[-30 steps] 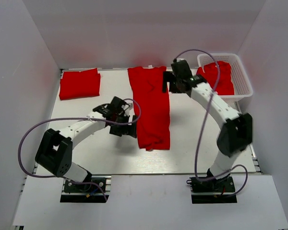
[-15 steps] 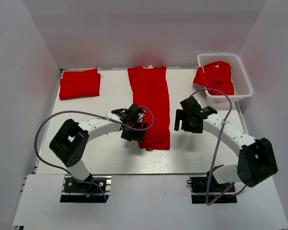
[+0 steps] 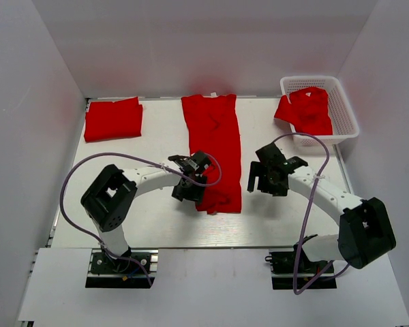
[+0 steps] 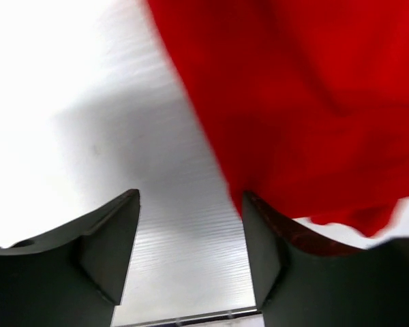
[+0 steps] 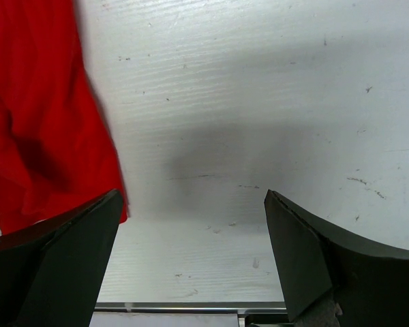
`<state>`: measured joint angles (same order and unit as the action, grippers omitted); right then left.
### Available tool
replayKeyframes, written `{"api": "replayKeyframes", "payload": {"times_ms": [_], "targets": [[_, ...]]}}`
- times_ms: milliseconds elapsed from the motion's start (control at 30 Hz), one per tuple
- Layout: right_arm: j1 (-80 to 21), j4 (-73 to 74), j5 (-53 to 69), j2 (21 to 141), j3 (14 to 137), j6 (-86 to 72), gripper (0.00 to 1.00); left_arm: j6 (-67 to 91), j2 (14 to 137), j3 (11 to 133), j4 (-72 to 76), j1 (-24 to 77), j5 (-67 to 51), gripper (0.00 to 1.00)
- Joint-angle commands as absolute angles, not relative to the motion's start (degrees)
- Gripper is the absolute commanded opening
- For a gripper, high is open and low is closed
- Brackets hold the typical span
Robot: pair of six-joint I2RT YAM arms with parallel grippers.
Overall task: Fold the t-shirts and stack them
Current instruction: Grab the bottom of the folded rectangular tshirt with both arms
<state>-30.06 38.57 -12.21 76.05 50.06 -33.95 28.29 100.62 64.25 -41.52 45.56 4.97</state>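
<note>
Top: I look down on whole table (image 3: 157, 218) from behind | wrists: close, facing down | all share shirt (image 3: 215, 150) hem

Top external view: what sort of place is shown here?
Probably a robot test cell: plain white walls enclose a white table, two arms are bolted at its near edge, and red t-shirts lie on it.

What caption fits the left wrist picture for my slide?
Open left claw above the white table, at the edge of a red t-shirt.
</note>
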Motion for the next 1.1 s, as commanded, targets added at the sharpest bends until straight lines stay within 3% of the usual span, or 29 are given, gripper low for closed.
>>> {"api": "replayKeyframes", "payload": {"times_ms": [0,167,367,533,1067], "targets": [[-30.8,36.7,-9.4,75.3,48.3,-33.3,0.90,29.4,98.3,62.2,-45.1,45.9,9.0,0.70],[-33.2,37.7,-11.2,77.5,48.4,-33.5,0.90,30.0,97.6,61.6,-45.1,45.9,8.1,0.63],[-34.6,38.7,-10.6,77.9,49.9,-33.6,0.90,29.5,93.5,65.9,-46.3,45.9,6.5,0.63],[-36.4,38.6,-9.8,79.0,50.2,-35.2,0.90,24.1,87.3,64.4,-37.4,46.5,0.6,0.72],[-35.9,40.3,-6.7,80.9,51.1,-38.0,0.90,15.0,96.9,65.9,-33.1,50.4,1.6,0.67]]}}
